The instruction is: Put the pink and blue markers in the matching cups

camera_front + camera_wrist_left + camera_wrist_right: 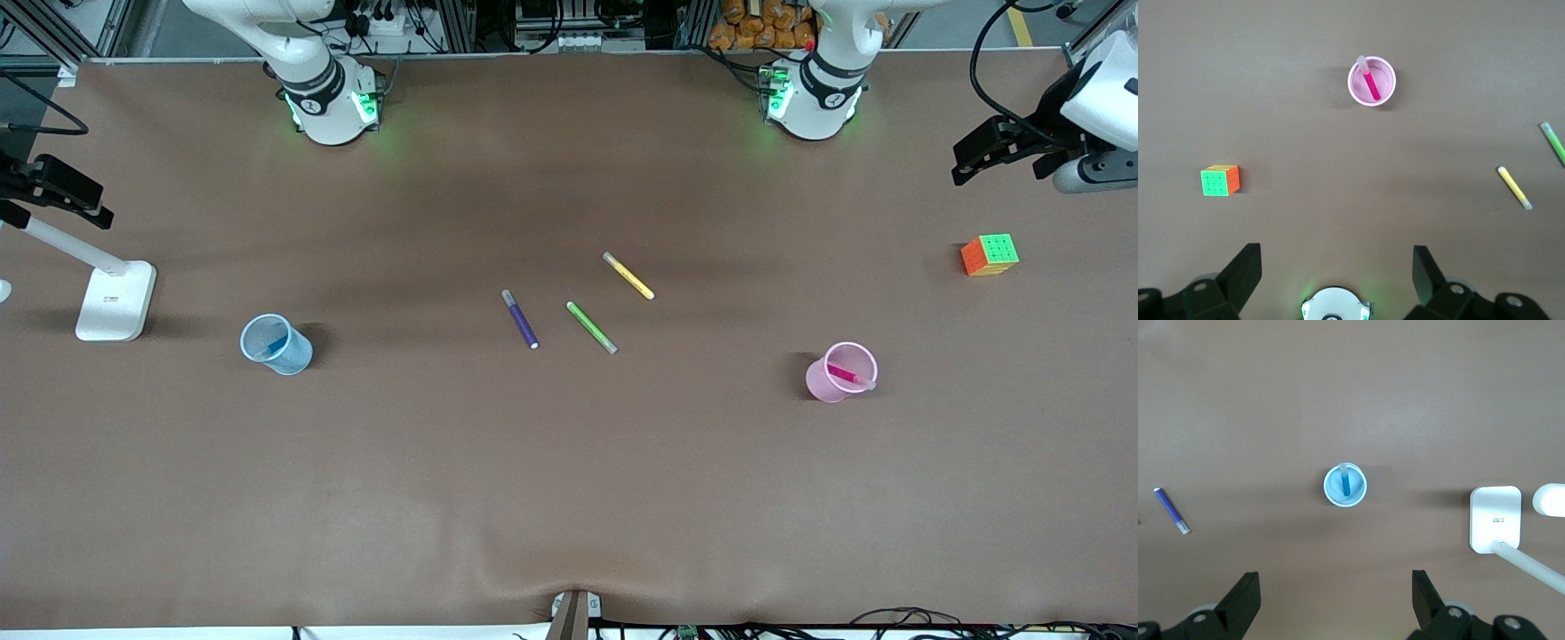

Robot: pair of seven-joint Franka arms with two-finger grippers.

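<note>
The pink marker point(849, 374) stands slanted in the pale pink cup point(822, 382) toward the left arm's end of the table; both show in the left wrist view, marker point(1369, 83) in cup point(1387, 92). The blue marker point(276, 343) leans in the pale blue cup point(295, 357) toward the right arm's end; both show in the right wrist view, marker point(1345, 482) in cup point(1359, 491). My left gripper point(987, 153) hangs open and empty, high over its end of the table point(1337, 257). My right gripper point(67, 191) hangs open and empty, high over its end point(1336, 583).
A dark purple pen point(520, 318), a green pen point(591, 327) and a yellow pen point(629, 276) lie mid-table. A colour cube point(989, 254) sits at the left arm's end. A white lamp stand point(114, 302) stands at the right arm's end, beside the blue cup.
</note>
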